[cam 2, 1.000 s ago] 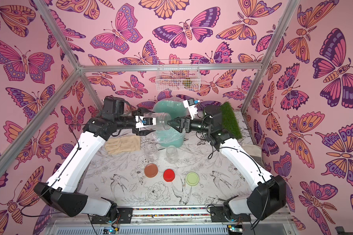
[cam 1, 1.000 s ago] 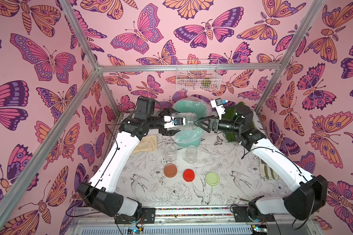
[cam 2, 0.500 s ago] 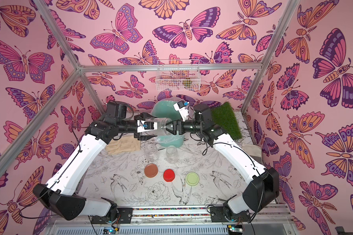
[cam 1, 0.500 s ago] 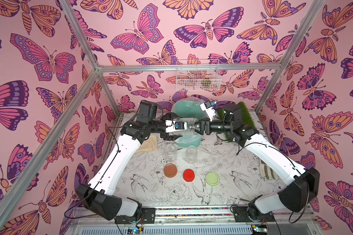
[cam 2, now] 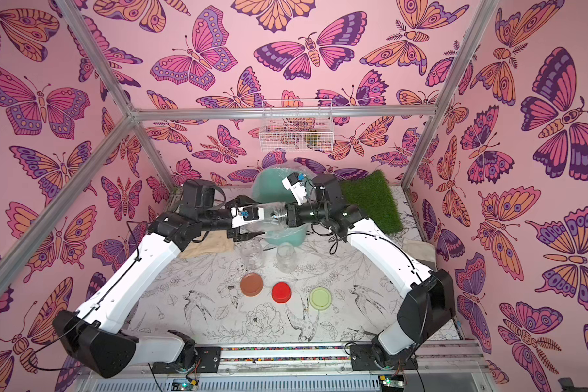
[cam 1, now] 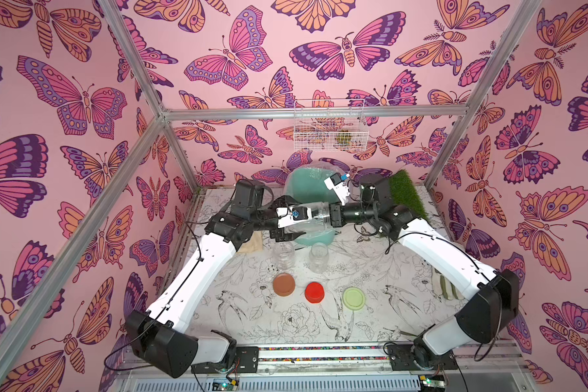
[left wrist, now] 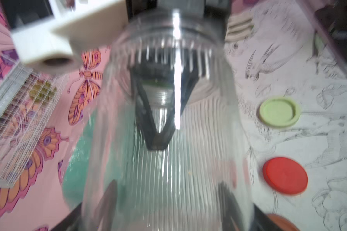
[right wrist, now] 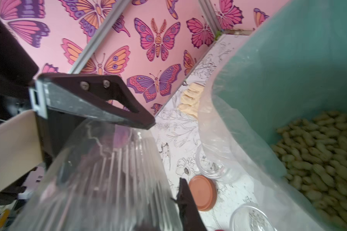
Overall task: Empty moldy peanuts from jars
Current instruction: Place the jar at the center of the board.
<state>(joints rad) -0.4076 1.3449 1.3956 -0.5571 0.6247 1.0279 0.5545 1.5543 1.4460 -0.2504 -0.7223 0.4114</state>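
A clear ribbed jar [cam 1: 316,217] [cam 2: 275,217] hangs level over the mint-green bin [cam 1: 302,183] and looks empty. My left gripper [cam 1: 294,222] [left wrist: 166,200] is shut on its base end. My right gripper [cam 1: 331,217] [right wrist: 164,216] is shut on the jar's mouth, one finger [right wrist: 185,202] outside the wall. Through the jar its other finger shows as a V, inside the mouth. Two lidless jars [cam 1: 283,253] [cam 1: 318,256] stand on the table. In front of them lie a brown lid [cam 1: 283,284], a red lid [cam 1: 314,292] and a pale green lid [cam 1: 354,298]. The moldy peanuts [right wrist: 319,156] lie heaped in the bin.
A plastic liner [right wrist: 238,140] hangs over the bin's rim. A grass mat [cam 1: 406,197] lies at the back right, and a beige cloth [cam 1: 253,242] lies under my left arm. A white wire basket [cam 1: 328,125] hangs on the back wall. Pale gloves [cam 1: 445,286] lie by the right arm.
My right gripper has moved left to the jar's mouth and gone from wide open to shut on it. The left gripper has kept its hold and levelled the jar.
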